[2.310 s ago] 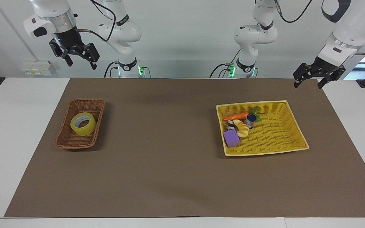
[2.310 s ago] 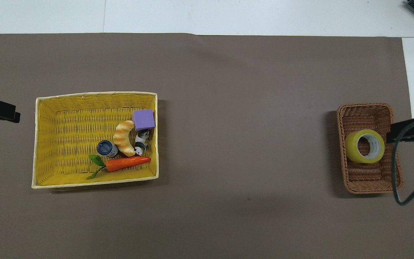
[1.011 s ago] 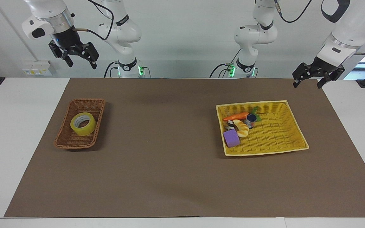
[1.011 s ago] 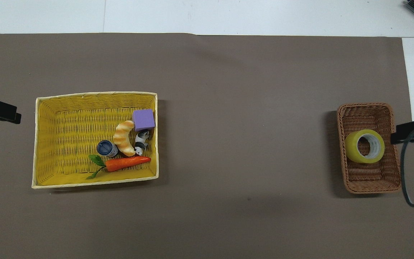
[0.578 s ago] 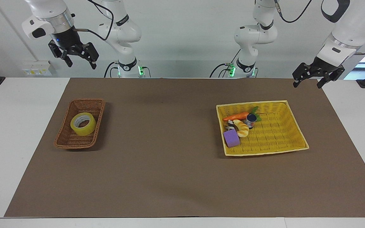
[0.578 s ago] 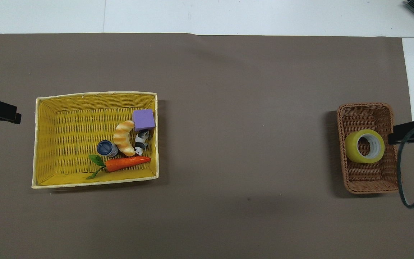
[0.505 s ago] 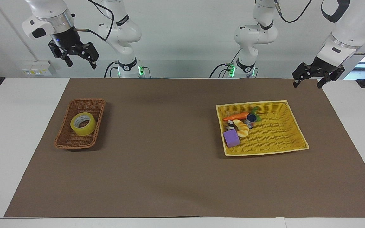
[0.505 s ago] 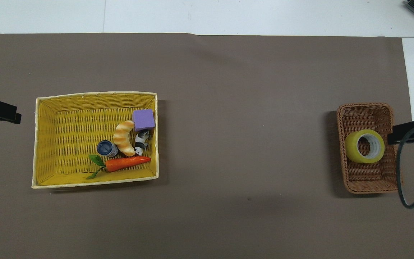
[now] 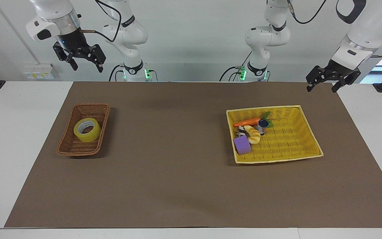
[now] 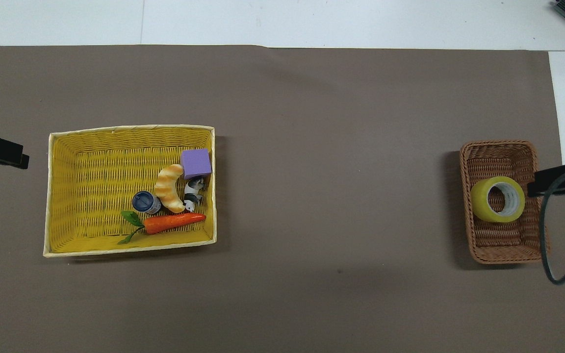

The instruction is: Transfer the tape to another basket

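The tape (image 9: 87, 129), a yellow roll with a pale core, lies flat in the brown wicker basket (image 9: 93, 109) at the right arm's end of the mat; the overhead view shows the tape (image 10: 498, 199) in the middle of that basket (image 10: 498, 252). My right gripper (image 9: 87, 67) hangs high in the air, open and holding nothing, over the mat's edge just beside this basket. My left gripper (image 9: 321, 89) is open too, raised over the mat beside the yellow basket (image 9: 307, 132), and that arm waits.
The flat yellow basket (image 10: 91, 147) holds a carrot (image 10: 172, 223), a bread piece (image 10: 168, 188), a purple block (image 10: 196, 163), a small blue-lidded jar (image 10: 144, 202) and a black-and-white figure (image 10: 193, 192), all at its side toward the brown basket. A black cable (image 10: 552, 274) loops beside the brown basket.
My right gripper has hardly moved. The left arm, the tape and both baskets have stayed put.
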